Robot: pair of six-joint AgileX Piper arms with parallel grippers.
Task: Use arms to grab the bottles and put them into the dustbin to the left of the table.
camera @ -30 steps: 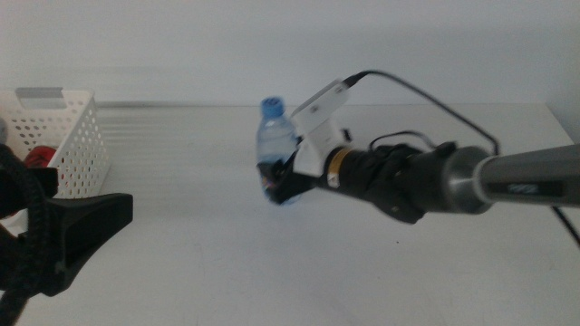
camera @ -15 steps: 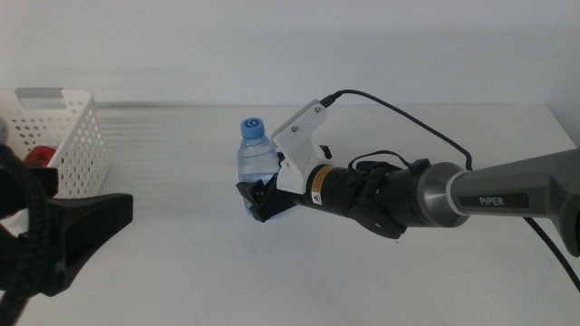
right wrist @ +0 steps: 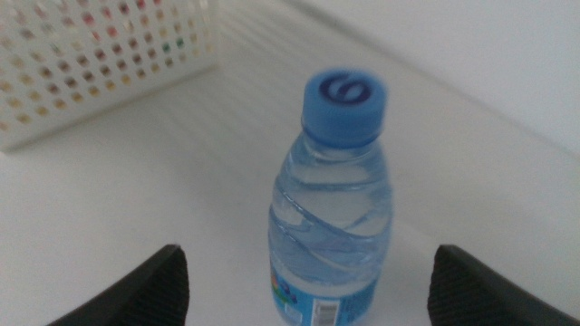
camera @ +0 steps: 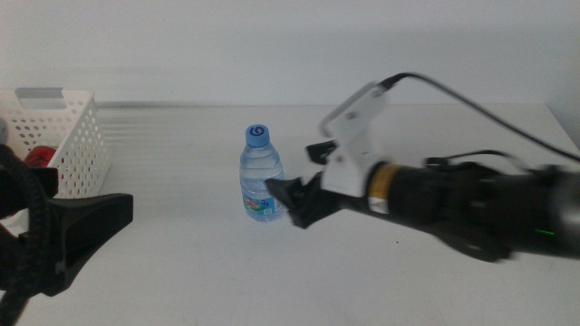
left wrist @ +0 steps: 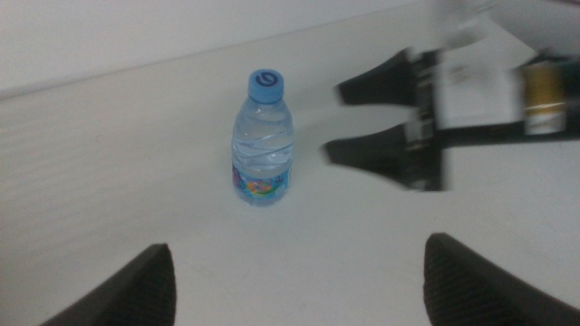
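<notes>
One water bottle (camera: 260, 174) stands upright on the white table (camera: 181, 263), blue cap (camera: 258, 135) on, colourful label band near its base. Nothing touches it. Right gripper (camera: 288, 194) sits just beside the bottle at its 3 o'clock in the middle view, jaws spread apart and empty, tips close to the label but clear of it; in the right wrist view the bottle (right wrist: 333, 210) stands between the two jaw tips with open table on both sides. Left gripper (camera: 82, 226) waits high at 8 o'clock of the bottle, well apart, jaws wide open. White perforated basket (camera: 74, 136) sits at the table's 9 o'clock edge, something red (camera: 38, 157) showing inside.
</notes>
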